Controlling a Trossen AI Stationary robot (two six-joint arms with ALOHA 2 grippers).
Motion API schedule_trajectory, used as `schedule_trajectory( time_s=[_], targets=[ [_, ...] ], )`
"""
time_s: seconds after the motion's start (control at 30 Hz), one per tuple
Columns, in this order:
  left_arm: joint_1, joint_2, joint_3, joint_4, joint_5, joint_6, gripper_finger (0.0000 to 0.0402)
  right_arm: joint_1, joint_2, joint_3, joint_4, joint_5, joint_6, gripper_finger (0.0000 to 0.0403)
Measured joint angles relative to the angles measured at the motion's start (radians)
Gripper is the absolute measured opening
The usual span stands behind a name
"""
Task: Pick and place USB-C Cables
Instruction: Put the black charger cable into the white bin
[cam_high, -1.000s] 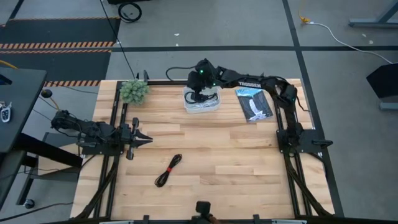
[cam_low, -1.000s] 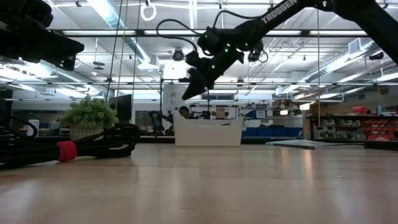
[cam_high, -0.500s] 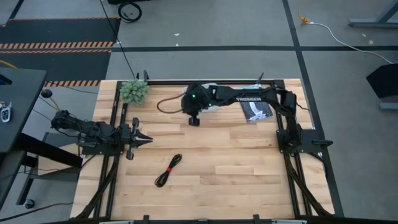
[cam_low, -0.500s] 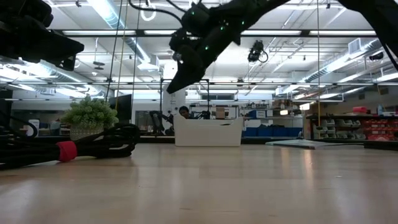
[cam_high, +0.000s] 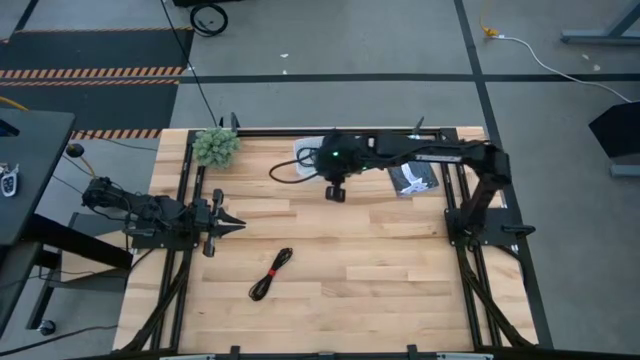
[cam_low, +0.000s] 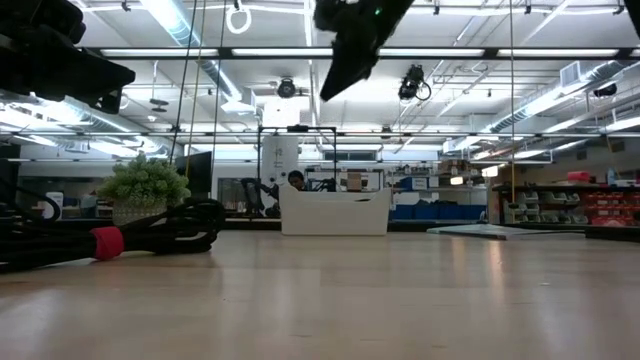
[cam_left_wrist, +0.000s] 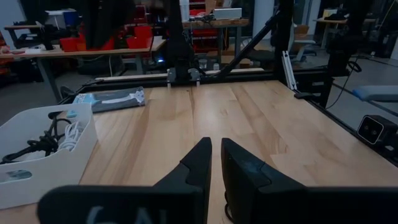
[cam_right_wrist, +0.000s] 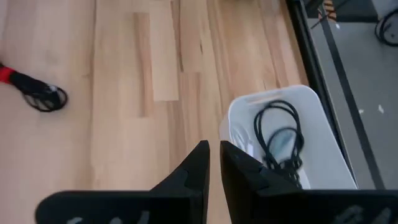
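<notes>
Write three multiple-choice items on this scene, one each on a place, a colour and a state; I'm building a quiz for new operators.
1. The black cable with the red tie lies: A on the bare table; B on the floor; C on a shelf.
2. The bin is: A white; B red; C blue.
3. The right gripper holds: A a cable; B a pen; C nothing.
Key: A, it lies alone on the wood; A, its walls are white; C, the jaws are shut with nothing between them.
</notes>
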Motion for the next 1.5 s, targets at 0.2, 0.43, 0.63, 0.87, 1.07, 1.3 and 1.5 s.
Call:
schedule_trajectory(
  time_s=[0.2,0.43,0.63,0.87,1.07,1.3,1.5],
  targets=[
    [0.000,0.000,0.000,0.000,0.000,0.000,0.0043,0.016,-0.111,-0.031,-0.059,0.003,0.048,0.0045],
    [0.000,0.000,0.000,0.000,0.000,0.000,0.0043,0.053,-0.309,-0.266,0.062,0.066,0.092,0.0045],
    [0.000,0.000,0.000,0.000,0.000,0.000,0.0043,0.080,-0.509,-0.531,0.254,0.069,0.122,0.0045],
    [0.000,0.000,0.000,0.000,0.000,0.000,0.0043,0.086,-0.743,-0.776,0.482,0.068,0.083,0.0045],
    [0.000,0.000,0.000,0.000,0.000,0.000,0.0043,0.086,-0.938,-0.950,0.552,0.033,0.084,0.0045],
    [0.000,0.000,0.000,0.000,0.000,0.000,0.0043,0.086,-1.123,-1.160,0.677,-0.059,0.181,0.0045],
    [0.000,0.000,0.000,0.000,0.000,0.000,0.0043,0.086,-1.214,-1.242,0.709,-0.117,0.257,0.0045]
  ],
)
